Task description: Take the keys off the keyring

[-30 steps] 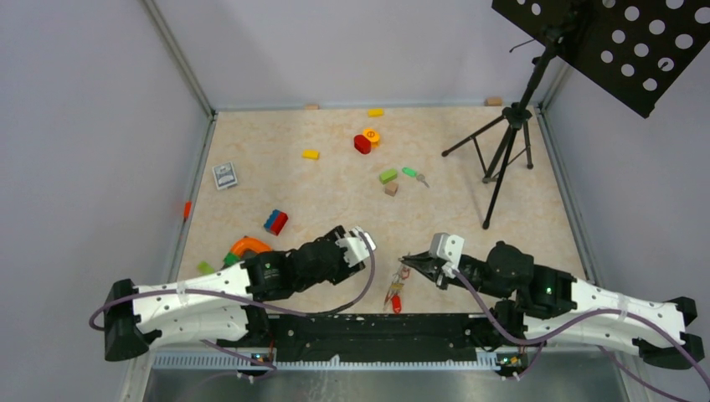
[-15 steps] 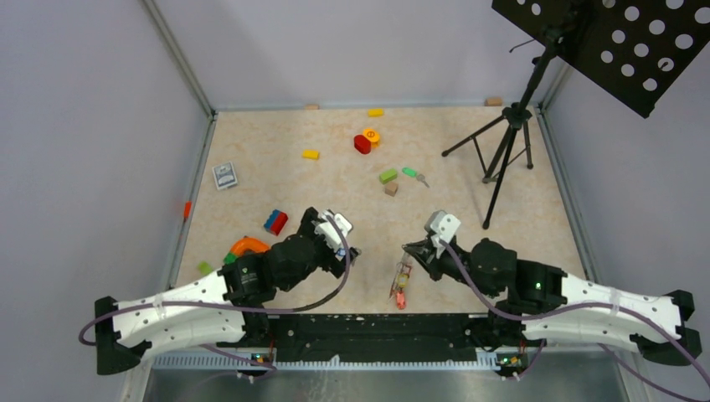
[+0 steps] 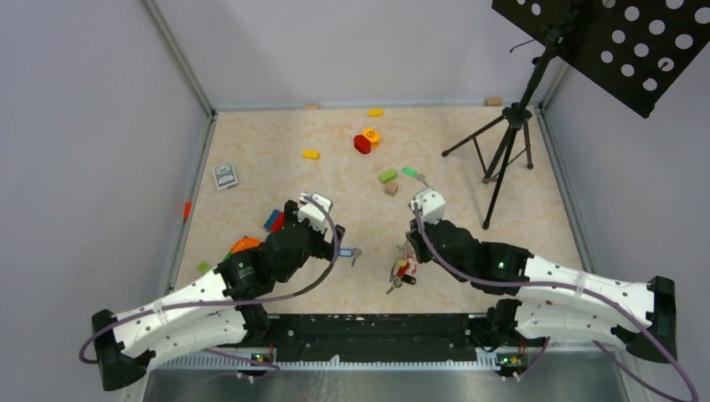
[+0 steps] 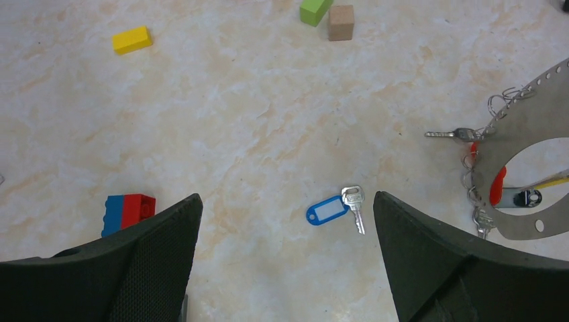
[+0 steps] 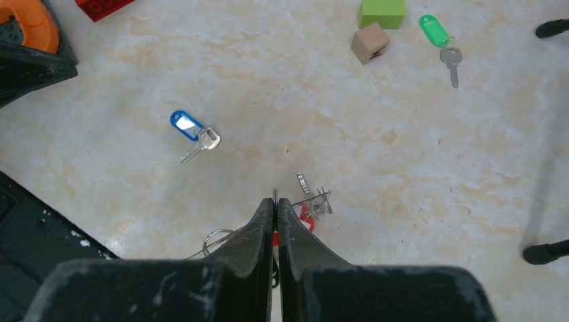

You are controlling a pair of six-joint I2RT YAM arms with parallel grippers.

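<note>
The grey keyring (image 4: 537, 111) runs off the right edge of the left wrist view. In the right wrist view, the pinched right gripper (image 5: 276, 201) covers it and most of the red key (image 5: 305, 218); the orange piece (image 5: 25, 23) is cropped upper left.

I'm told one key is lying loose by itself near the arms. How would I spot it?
Look at the beige table, near edge, in the gap between the two arms. Just ahead of the left pincer lies a lone silver key with a blue tag; the other loose key, farther back, has a green tag.
</note>
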